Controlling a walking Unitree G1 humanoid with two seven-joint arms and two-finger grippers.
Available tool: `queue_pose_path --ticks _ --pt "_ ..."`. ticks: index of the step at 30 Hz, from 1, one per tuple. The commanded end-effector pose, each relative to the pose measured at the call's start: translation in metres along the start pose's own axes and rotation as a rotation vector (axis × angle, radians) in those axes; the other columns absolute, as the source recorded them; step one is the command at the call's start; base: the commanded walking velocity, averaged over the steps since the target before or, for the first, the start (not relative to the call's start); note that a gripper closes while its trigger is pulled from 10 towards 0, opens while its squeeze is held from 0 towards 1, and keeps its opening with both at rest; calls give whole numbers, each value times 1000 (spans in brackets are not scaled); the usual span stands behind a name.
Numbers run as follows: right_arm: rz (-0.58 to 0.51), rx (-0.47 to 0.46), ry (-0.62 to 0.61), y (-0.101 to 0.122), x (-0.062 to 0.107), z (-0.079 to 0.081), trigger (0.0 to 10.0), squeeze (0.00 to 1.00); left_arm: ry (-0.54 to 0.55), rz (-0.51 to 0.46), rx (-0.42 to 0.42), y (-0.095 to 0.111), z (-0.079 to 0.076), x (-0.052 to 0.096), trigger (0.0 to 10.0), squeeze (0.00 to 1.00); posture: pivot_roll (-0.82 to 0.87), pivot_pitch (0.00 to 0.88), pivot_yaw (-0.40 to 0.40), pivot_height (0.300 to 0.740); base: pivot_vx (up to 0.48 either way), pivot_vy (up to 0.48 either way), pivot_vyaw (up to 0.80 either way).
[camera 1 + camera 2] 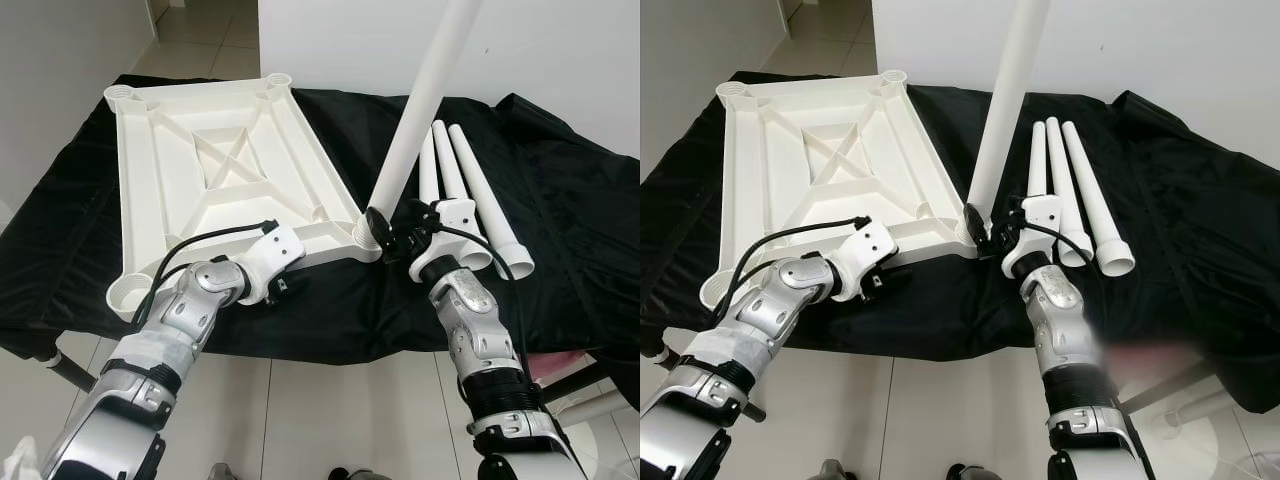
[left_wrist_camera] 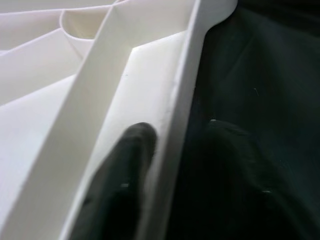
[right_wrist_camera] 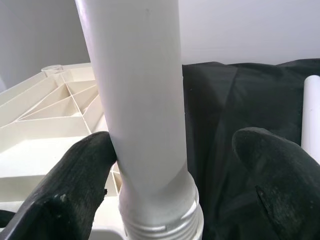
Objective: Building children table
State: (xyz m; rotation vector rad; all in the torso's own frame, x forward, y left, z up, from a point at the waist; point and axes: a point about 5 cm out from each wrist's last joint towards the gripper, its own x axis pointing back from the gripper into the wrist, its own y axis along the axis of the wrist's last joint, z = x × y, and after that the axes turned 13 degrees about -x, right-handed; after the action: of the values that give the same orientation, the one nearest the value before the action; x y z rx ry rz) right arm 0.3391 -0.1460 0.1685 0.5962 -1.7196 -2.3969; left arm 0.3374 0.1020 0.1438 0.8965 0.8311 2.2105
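The white table top lies upside down on a black cloth. One white leg stands tilted in the near right corner socket. My right gripper is open around the leg's base: one finger touches it, the other is clear of it. My left gripper straddles the table top's near rim, one finger inside the wall and one outside, not shut on it. Three more white legs lie side by side to the right.
The cloth covers a low surface whose near edge runs just behind my forearms. Pale tiled floor lies below it. A white wall rises behind the cloth.
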Motion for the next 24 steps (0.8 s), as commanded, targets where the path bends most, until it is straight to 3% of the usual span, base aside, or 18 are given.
queue_pose_path --ticks 1,4,5,6,7,9,16,17,19,20,24 --pt "24 -1 -17 -2 6 -7 10000 0 -247 -86 -22 7 -20 2 3176 0 -2 95 -30 740 0 0 0" --pt "35 0 -11 -4 8 -8 10000 0 -277 -101 -25 7 -23 4 3176 0 -2 95 -30 740 0 0 0" --pt "58 0 8 -7 11 -7 10000 0 -301 -116 -33 8 -25 7 2157 0 -1 94 -28 740 0 0 0" --pt "58 0 8 -7 11 -7 10000 0 -301 -116 -33 8 -25 7 2157 0 -1 94 -28 740 0 0 0" --pt "88 5 36 -11 15 -7 10000 0 -325 -133 -38 10 -28 9 0 0 -2 94 -24 740 0 0 0" --pt "142 2 99 -17 22 -6 10000 0 -377 -166 -48 15 -34 13 0 0 -1 94 -22 740 0 0 0" --pt "165 -2 141 -18 26 -6 10000 0 -397 -176 -59 17 -38 15 0 0 -3 94 -18 740 0 0 0" --pt "188 -6 176 -18 28 -5 10000 0 -383 -167 -81 17 -38 15 8627 0 -4 96 -14 740 0 0 0" --pt "196 -5 190 -18 28 -5 10000 0 -375 -166 -90 18 -38 14 8627 0 -4 96 -14 740 0 0 0" --pt "204 -1 203 -18 28 -5 10000 0 -363 -158 -91 18 -37 13 10000 0 -4 96 -16 740 0 0 0" --pt "217 16 235 -17 29 -4 10000 0 -326 -153 -88 19 -36 10 10000 0 -4 97 -16 740 0 0 0"
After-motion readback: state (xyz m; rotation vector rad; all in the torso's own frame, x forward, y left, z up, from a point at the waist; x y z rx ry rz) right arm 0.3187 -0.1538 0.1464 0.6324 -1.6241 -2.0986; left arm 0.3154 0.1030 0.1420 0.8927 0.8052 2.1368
